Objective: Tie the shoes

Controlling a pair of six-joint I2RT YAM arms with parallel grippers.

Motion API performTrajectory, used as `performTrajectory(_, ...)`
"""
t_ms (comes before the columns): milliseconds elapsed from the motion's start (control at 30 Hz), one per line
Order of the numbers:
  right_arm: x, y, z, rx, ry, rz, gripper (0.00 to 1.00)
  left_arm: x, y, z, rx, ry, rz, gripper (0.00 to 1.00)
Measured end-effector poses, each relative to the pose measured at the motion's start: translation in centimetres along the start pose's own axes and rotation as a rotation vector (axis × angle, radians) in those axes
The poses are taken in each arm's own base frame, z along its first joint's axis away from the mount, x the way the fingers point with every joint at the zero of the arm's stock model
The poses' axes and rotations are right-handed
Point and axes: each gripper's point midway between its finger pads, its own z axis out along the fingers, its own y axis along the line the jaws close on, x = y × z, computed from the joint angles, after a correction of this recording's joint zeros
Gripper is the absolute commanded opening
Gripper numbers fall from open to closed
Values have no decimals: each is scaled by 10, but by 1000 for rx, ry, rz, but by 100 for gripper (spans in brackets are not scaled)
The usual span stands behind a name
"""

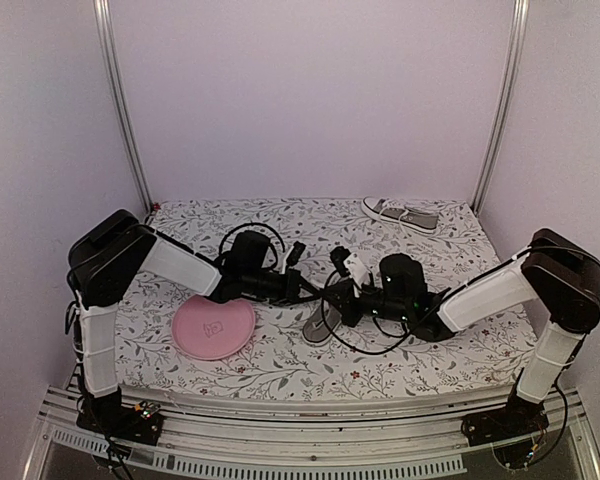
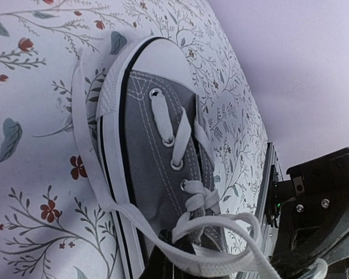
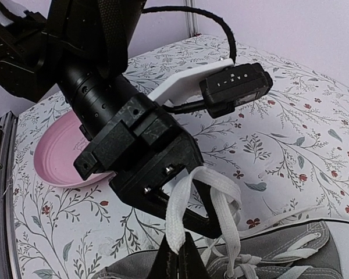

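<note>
I see the near shoe [image 1: 320, 327] at the middle of the table [image 1: 460, 352], the plate [image 1: 213, 328] to its left, the far shoe [image 1: 401, 215] behind, rightward.

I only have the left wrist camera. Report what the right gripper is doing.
Observer: The right gripper is shut on a white lace of the near shoe, pinching it just above the shoe.
Operator: Give me the other shoe's location.
Observer: The second shoe lies on its own at the far right of the table, close to the back wall.
Operator: Name anything else on that table.
Observer: A round pink plate sits to the left of the near shoe, apart from it.
</note>
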Motion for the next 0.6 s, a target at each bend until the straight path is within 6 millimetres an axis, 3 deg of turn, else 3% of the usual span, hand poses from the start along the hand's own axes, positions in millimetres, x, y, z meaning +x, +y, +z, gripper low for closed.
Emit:
performTrajectory(100,5,-1,1,2,14,12,2,0,-1,-1,2,-3,3,0)
performTrajectory(333,41,-14,8,68,122,56,2,-2,-4,-4,14,-18,16,0)
performTrajectory(600,30,-29,11,165,99,106,2,4,-5,-3,19,-13,20,0)
